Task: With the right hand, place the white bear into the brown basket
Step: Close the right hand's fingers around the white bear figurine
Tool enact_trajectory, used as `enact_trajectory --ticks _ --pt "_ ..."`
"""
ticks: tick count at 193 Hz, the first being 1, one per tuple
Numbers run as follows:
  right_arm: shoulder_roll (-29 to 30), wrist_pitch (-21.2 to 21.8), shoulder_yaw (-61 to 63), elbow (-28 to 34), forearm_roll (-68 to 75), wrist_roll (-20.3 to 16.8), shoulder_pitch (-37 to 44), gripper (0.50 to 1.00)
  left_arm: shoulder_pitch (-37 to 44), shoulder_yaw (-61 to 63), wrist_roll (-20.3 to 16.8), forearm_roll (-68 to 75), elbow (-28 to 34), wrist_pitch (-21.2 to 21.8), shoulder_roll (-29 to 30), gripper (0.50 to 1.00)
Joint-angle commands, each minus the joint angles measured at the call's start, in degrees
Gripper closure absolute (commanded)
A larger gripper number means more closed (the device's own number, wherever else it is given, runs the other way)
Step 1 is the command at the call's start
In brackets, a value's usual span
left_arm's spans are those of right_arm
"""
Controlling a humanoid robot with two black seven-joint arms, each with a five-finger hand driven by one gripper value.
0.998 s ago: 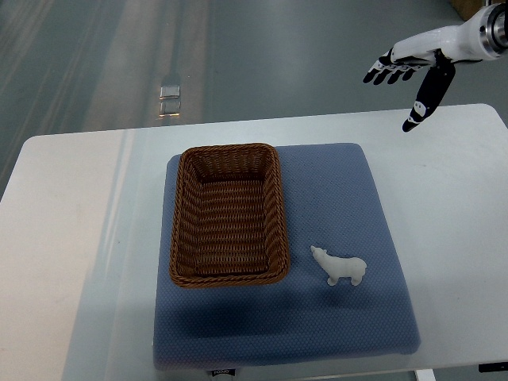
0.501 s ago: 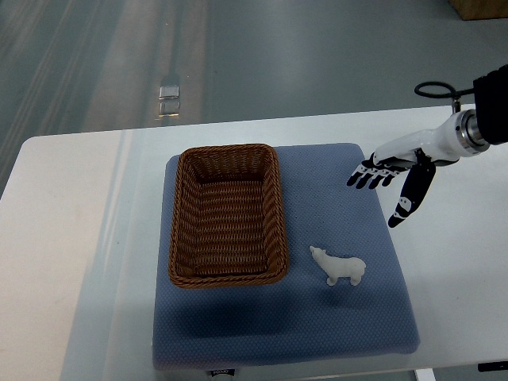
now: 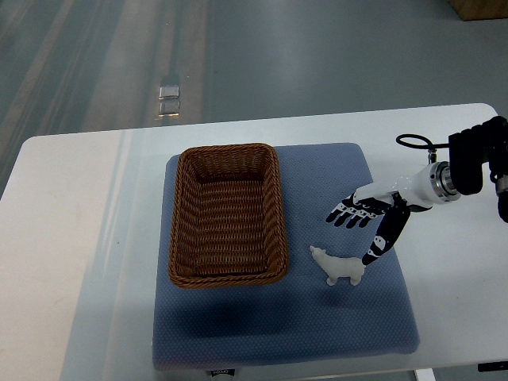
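Note:
A small white bear [image 3: 339,267] lies on the blue mat [image 3: 317,325], just right of the brown basket [image 3: 228,214]. The basket is a rectangular wicker one and holds nothing. My right hand [image 3: 362,228] comes in from the right edge and hovers just above and to the right of the bear. Its fingers [image 3: 346,215] are spread, and the thumb [image 3: 379,244] points down close to the bear's back end. It holds nothing. The left arm does not show.
The blue mat lies on a white table [image 3: 71,238] that reaches to the picture's left and right sides. Grey floor lies beyond the table's far edge, with a small shiny object [image 3: 169,96] on it.
My right hand has come down and to the left, from above the table's far right corner to a spot right beside the bear. The bear and basket have not moved.

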Motion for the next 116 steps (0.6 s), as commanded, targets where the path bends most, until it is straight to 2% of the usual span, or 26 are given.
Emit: enact_trajectory --ticks 1,42,88,103,116 --pt "0.85 -0.67 1.63 0.01 -0.13 0.3 -2.88 0.587 0.0 0.0 0.0 0.01 -0.02 0.0 0.0 0.5" --pt "2.08 -4.01 3.03 0.01 -1.89 1.35 -7.45 0.595 0.0 0.0 0.0 0.01 -0.02 0.0 0.0 0.5" --pt "2.35 -6.83 3.03 0.1 -3.82 2.76 -8.6 0.599 0.0 0.09 0.0 0.01 -0.02 0.0 0.0 0.5" --pt "2.43 -7.79 3.03 0.1 -4.7 3.02 -9.03 0.628 0.0 0.0 0.0 0.01 -0.02 0.0 0.0 0.5" --pt "2.87 -8.23 3.03 0.1 -5.49 3.63 -9.56 0.632 0.09 0.0 0.0 0.01 -0.02 0.0 0.0 0.5"
